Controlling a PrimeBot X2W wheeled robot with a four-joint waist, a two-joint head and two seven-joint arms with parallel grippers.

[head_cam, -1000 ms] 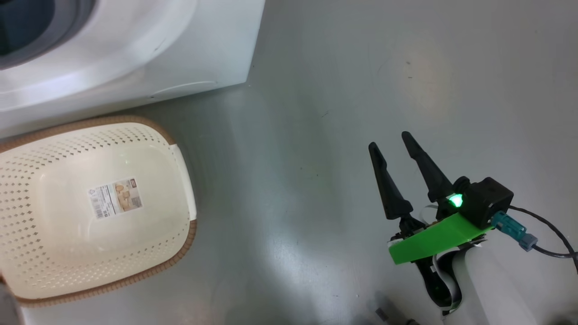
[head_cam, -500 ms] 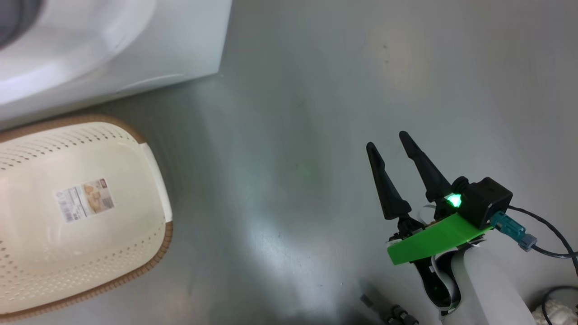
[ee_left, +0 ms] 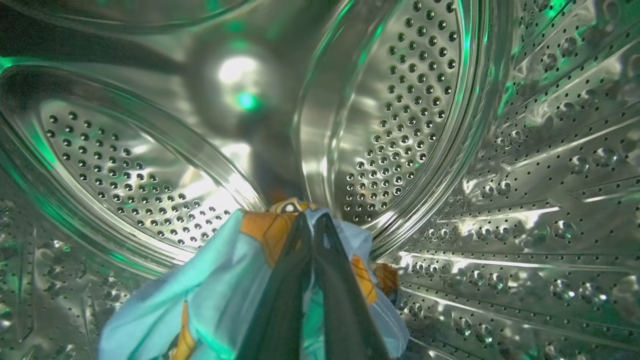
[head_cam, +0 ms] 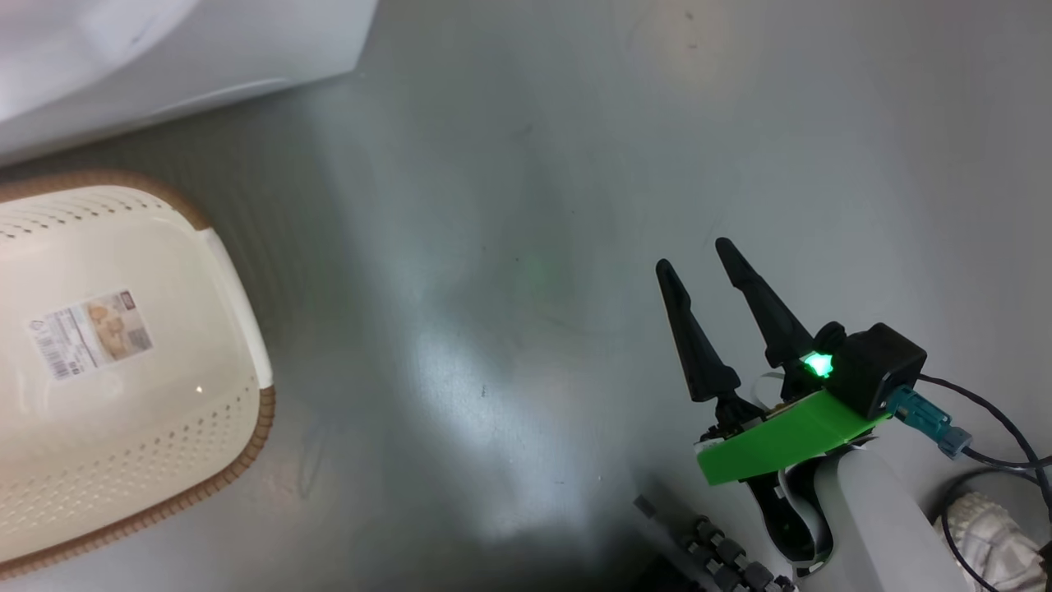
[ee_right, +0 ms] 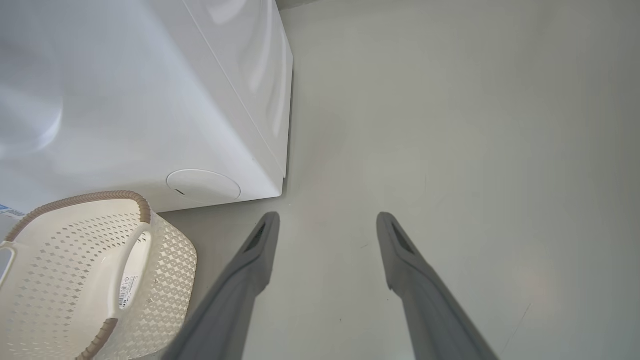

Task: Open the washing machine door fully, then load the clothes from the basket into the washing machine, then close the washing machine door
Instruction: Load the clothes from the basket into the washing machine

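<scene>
Left wrist view: left gripper [ee_left: 313,220] clamped on soft light-blue, orange-printed clothes [ee_left: 215,290] inside perforated steel drum [ee_left: 415,100].
Right gripper [head_cam: 694,255]: jaws apart over grey floor [head_cam: 526,205].
Cream perforated plastic basket [head_cam: 148,460]: beside white boxy washing machine [ee_right: 150,100].

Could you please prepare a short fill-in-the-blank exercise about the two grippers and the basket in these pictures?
1. The left gripper is shut on a soft light-blue cloth with orange print inside the perforated steel ____.
2. The jaws of the right gripper are ____ and hold nothing above the grey floor.
3. The cream-white perforated plastic basket with a brown rim contains a paper label but no ____.
Missing words: drum; open; clothes.
</scene>
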